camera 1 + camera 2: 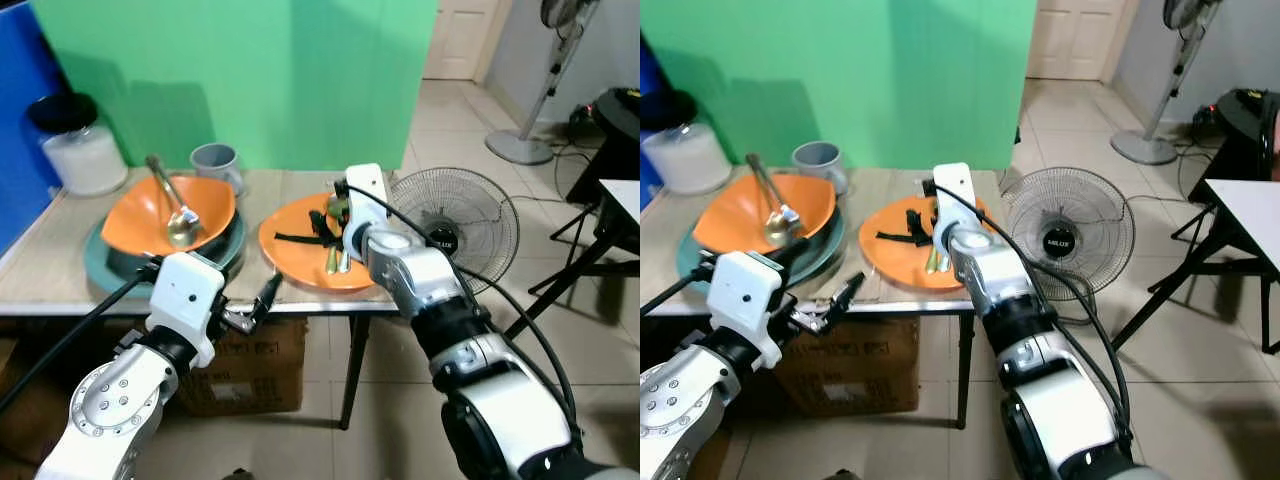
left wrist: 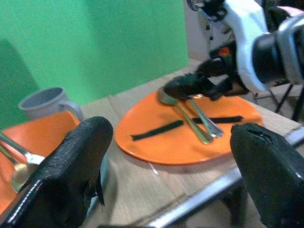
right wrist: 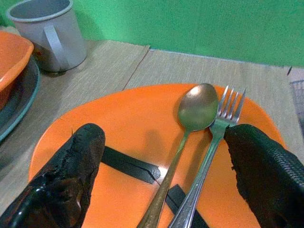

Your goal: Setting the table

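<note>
While the spoon [image 3: 190, 123] and fork [image 3: 216, 142] already lie side by side on the orange plate [image 3: 118, 128], the right end effector [image 3: 166, 175] hovers spread over them; the left end effector [image 2: 171, 161], also spread, waits at the surface [image 1: 60, 260] edge, and bowl [image 1: 160, 215] and cup [image 1: 215, 160] look unplaced

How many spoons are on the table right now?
2. One spoon lies on the orange plate beside the fork, between the right pincer's open fingers. The other rests in the orange bowl. More may be hidden.
</note>
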{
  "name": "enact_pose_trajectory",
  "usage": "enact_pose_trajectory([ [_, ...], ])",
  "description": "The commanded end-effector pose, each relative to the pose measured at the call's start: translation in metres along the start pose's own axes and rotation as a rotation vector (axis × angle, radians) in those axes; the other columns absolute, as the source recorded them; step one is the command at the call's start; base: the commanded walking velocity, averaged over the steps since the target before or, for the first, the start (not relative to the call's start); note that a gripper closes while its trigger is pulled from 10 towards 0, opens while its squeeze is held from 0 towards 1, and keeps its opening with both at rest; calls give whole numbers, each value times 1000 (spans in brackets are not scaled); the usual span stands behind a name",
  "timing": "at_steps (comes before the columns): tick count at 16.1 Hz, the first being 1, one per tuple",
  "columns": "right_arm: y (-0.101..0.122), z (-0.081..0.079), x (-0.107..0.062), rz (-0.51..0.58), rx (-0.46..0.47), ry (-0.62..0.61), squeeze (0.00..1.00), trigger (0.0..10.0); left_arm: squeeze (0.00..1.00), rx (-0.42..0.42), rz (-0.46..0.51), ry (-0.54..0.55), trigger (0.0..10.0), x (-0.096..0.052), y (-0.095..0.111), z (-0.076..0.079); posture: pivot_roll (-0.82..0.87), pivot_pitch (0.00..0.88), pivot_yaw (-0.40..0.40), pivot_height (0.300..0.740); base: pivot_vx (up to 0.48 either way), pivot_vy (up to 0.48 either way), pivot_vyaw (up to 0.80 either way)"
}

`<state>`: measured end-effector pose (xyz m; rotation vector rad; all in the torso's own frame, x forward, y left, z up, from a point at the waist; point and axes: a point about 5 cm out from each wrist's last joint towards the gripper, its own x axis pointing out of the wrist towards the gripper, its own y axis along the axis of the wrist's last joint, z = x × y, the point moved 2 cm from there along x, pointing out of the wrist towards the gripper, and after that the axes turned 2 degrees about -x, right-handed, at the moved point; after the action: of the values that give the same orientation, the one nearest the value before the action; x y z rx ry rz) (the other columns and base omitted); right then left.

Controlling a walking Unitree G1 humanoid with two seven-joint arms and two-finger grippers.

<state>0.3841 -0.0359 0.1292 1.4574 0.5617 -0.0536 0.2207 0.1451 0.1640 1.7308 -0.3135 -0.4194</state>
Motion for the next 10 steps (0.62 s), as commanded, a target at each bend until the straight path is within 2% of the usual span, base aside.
enact_pose_trajectory([
  [1,0,4,3,-9,20,-25,1000,10000,0,-8,1,-48,10000,3,2,4,-9,12,-14,740,0,0,0],
  [3,-1,9,10,-26,50,-88,1000,10000,0,-22,-2,-117,10000,1,5,11,0,27,-19,740,0,0,0],
  [4,-1,10,12,-32,81,-101,906,10000,0,-27,-5,-134,10000,-1,5,13,3,31,-20,740,0,0,0],
  [5,-2,12,13,-35,92,-111,0,10000,0,-29,-7,-138,10000,-2,5,13,7,37,-21,740,0,0,0],
  [9,-1,18,15,-46,171,-134,0,10000,0,-36,-14,-147,10000,-7,6,15,19,70,-28,740,0,0,0],
  [10,-2,20,15,-53,147,-142,0,7333,0,-42,-25,-153,10000,-11,5,16,19,84,-29,740,0,0,0],
])
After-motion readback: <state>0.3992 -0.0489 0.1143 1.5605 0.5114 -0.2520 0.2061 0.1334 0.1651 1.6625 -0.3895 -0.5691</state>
